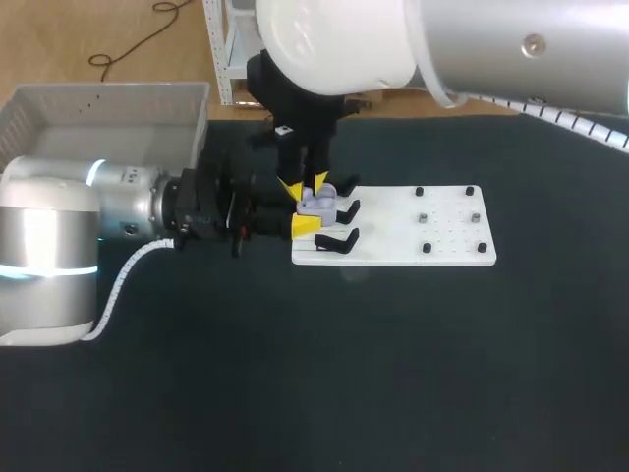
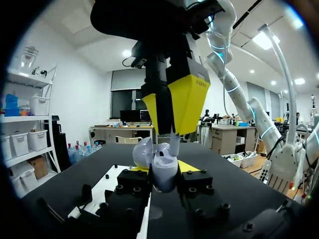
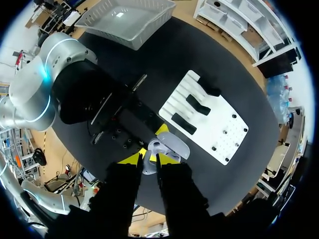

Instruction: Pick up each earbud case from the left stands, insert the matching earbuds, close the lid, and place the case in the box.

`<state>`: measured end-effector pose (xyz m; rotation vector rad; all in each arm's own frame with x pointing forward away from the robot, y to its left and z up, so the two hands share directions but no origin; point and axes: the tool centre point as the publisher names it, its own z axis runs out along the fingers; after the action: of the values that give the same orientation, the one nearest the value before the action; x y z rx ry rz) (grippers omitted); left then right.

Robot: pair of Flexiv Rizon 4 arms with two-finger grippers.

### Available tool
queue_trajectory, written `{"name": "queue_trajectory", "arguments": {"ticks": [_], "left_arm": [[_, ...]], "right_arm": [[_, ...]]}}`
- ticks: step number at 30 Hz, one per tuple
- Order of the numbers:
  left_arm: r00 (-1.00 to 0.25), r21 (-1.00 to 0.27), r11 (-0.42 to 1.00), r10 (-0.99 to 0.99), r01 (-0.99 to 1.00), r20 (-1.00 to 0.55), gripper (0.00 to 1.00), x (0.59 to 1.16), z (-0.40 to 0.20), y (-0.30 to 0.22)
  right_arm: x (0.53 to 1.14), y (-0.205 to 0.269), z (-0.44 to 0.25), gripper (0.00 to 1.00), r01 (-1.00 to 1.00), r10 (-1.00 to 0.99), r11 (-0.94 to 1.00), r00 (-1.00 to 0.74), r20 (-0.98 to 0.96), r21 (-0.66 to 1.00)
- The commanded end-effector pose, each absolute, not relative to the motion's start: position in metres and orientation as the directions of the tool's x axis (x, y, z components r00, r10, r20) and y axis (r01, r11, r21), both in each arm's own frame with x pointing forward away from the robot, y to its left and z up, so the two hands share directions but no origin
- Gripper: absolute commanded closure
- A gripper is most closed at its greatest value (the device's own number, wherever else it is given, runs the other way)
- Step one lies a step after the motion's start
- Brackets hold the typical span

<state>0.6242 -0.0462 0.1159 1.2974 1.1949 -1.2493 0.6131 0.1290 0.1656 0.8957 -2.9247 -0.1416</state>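
The left gripper [image 2: 165, 170] clamps a glossy, rounded lavender earbud case [image 1: 316, 202] between its fingers, lid swung open. Just above, the right gripper [image 2: 172, 122] pinches a pale earbud [image 2: 174, 142], its end inside the case.

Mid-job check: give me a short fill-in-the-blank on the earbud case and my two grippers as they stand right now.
1. The lavender earbud case is clamped in the ____ gripper.
2. The case's lid stands ____.
3. The right gripper, pinching an earbud, hangs directly ____ the case.

Missing words: left; open; above.
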Motion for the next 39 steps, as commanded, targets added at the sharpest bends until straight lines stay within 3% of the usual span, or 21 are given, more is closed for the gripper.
{"name": "queue_trajectory", "arguments": {"ticks": [1,39], "left_arm": [[0.005,0.002,-0.077,0.037,0.997,-0.999,1.0,0.623,0.116,-0.046],[0.005,0.002,-0.077,0.037,0.997,-0.999,1.0,0.623,0.116,-0.046]], "right_arm": [[0.611,0.126,0.164,1.0,-0.551,-0.558,0.827,-0.829,0.043,0.113],[0.621,0.122,0.154,1.0,-0.531,-0.536,0.843,-0.844,0.038,0.09]]}}
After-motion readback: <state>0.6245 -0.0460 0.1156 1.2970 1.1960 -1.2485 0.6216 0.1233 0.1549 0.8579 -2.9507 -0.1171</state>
